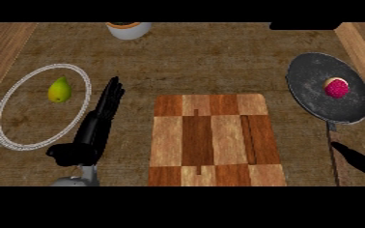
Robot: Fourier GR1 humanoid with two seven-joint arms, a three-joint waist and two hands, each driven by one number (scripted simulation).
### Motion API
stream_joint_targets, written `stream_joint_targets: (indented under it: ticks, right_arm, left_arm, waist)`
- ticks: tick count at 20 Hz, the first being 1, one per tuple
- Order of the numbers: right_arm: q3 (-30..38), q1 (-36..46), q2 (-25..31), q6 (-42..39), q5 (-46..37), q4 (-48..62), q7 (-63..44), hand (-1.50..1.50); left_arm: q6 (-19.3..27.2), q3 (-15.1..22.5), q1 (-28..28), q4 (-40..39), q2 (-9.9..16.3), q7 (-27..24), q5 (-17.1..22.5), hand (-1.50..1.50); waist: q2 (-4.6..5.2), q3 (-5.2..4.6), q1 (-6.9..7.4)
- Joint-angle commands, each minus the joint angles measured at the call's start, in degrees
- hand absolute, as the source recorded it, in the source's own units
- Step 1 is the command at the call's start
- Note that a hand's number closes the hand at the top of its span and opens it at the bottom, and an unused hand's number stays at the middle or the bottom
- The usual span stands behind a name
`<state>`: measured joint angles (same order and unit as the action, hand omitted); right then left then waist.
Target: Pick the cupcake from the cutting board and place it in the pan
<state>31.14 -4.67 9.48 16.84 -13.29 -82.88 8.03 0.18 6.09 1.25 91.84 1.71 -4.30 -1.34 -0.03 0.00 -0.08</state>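
The cupcake (337,88), with pink frosting, sits inside the dark grey pan (314,94) at the right of the counter. The checkered wooden cutting board (212,140) lies in the middle with nothing on it. My left hand (96,125) rests left of the board, fingers straight and pointing away, holding nothing. Only a small black part of my right hand (351,155) shows at the lower right edge, beside the pan's handle (332,142); its fingers are mostly out of view.
A yellow-green pear (59,90) lies on a plate with a pale rim (78,75) at the left. A white cup (129,29) stands at the counter's far edge. Wooden strips border the counter at both upper corners.
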Motion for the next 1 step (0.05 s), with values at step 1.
stream_joint_targets:
  ticks: [1]
  right_arm:
    - [-2.59,-2.12,-1.61,3.72,-4.65,-2.57,-0.29,-1.50]
  left_arm:
    - [0.28,1.13,-2.39,2.88,-0.64,0.70,-0.49,0.00]
  waist:
    - [-0.02,0.00,0.07]
